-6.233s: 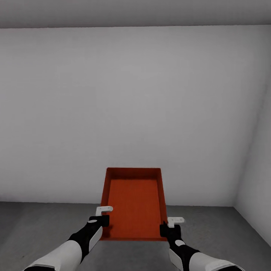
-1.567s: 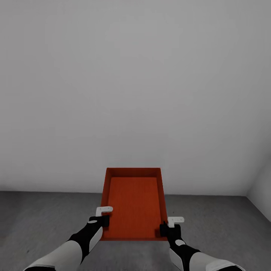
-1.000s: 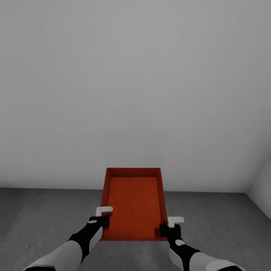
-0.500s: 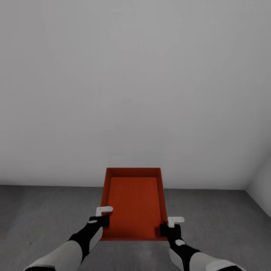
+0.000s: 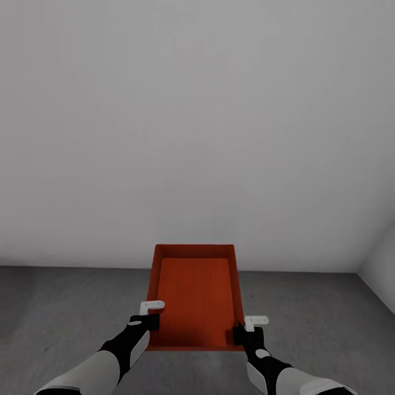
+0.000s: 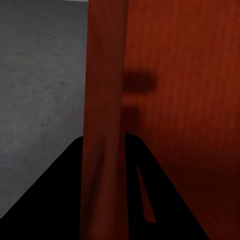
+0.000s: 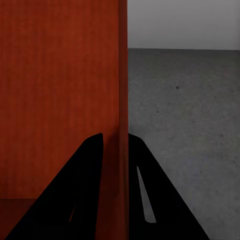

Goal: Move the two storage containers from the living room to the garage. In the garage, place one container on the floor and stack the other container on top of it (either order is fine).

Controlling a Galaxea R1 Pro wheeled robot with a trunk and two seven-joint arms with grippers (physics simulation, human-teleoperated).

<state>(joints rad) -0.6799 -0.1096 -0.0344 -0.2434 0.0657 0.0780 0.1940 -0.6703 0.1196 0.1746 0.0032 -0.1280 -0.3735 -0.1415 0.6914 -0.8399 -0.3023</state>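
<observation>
An orange-red storage container (image 5: 196, 296) is held out in front of the robot, above the dark grey concrete floor (image 5: 66, 307) of the garage, one tool on each long side wall near the robot's end. The left tool (image 5: 152, 321) is clamped on the left wall; in the left wrist view its dark fingers (image 6: 60, 200) straddle that thin wall. The right tool (image 5: 240, 334) pinches the right wall the same way, its fingers (image 7: 150, 195) on either side of the rim. A plain pale grey wall (image 5: 197, 137) stands beyond the container's far end. Bare floor spreads to both sides, and a side wall (image 5: 381, 258) closes in at the right.
</observation>
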